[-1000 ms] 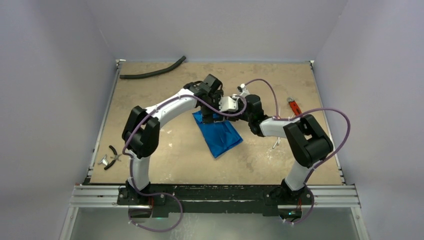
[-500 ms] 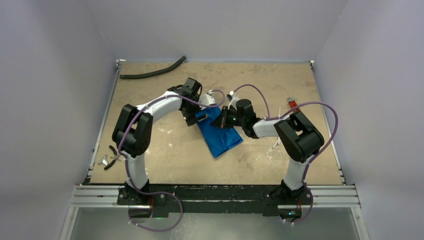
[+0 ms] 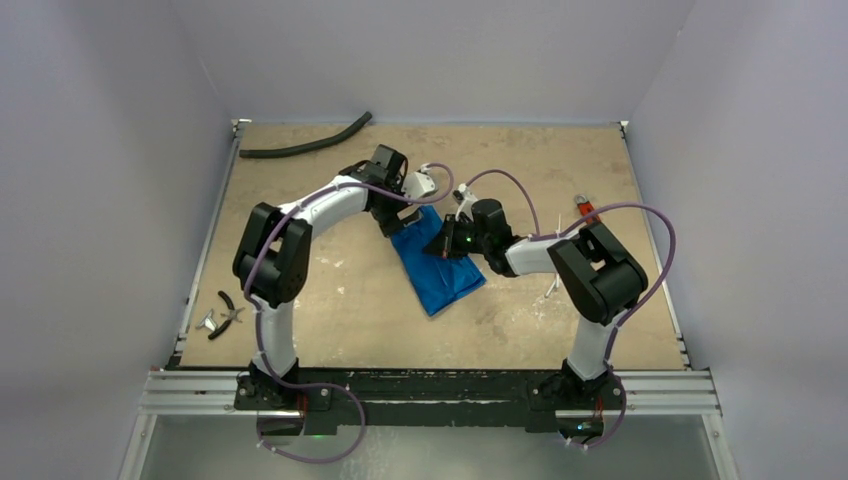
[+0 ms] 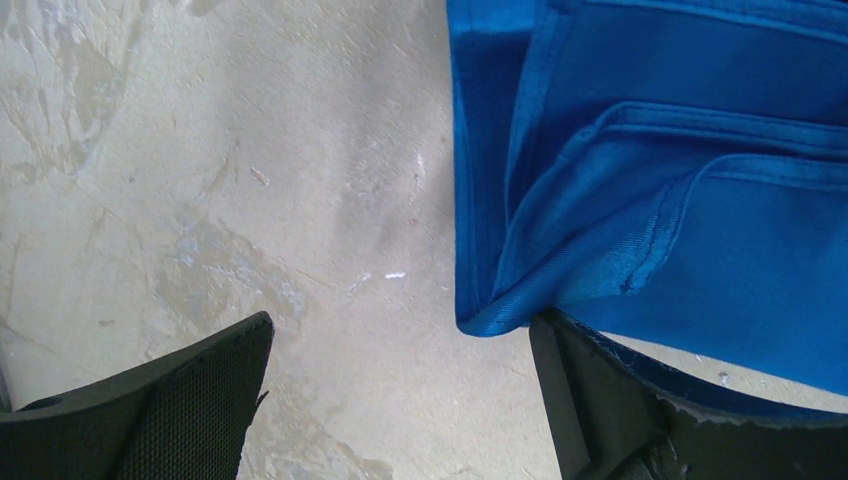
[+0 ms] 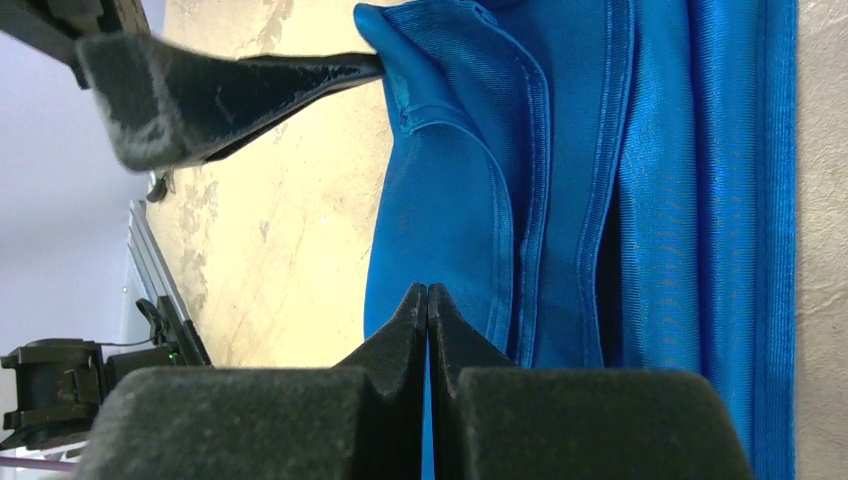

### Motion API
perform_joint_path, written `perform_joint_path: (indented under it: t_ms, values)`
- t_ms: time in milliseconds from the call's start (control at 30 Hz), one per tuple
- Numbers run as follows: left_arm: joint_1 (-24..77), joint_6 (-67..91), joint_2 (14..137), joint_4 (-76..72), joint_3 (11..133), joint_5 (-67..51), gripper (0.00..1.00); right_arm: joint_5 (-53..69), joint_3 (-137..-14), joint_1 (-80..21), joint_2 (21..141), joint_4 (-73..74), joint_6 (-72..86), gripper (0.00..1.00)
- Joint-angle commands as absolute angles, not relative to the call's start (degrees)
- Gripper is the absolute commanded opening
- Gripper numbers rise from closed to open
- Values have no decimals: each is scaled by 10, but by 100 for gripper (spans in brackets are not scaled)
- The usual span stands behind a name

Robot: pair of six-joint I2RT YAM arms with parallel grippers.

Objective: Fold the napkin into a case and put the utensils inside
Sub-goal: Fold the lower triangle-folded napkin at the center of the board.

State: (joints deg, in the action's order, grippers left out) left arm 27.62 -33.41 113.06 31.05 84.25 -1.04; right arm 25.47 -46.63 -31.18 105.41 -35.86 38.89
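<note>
Enclosing napkin (image 3: 440, 272), scuffed tabletop (image 3: 330, 300): lavender walls (image 3: 100, 200).

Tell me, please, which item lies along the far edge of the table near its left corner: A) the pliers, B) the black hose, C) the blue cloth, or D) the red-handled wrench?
B: in the top view the black hose stretches along the far edge by the left corner, while the blue cloth lies in the middle.
</note>
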Motion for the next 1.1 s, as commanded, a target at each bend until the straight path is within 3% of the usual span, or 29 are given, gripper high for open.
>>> perform_joint_path:
  t_ms: [0,333,467,533,600,733,867,1067]
  values:
    - [264,-305,1150,299,888,-14,99,256,-485,-319,1048,-355,374,0]
    - [253,-263,1207,301,978,-11,99,267,-491,-322,1010,-311,361,0]
    - [242,-247,1210,337,1015,-32,99,239,-490,-296,964,-256,344,16]
    - [240,-252,1191,358,1019,-41,99,220,-478,-261,932,-230,330,19]
    - [240,-262,1169,388,1023,-52,99,196,-470,-237,914,-199,313,16]
    - [244,-266,1135,463,1020,-93,98,121,-468,-232,916,-158,277,0]
    - [269,-246,1115,514,943,-120,99,103,-430,-235,922,-161,281,0]
    - [276,-193,1127,458,815,-130,99,109,-361,-278,907,-169,305,0]
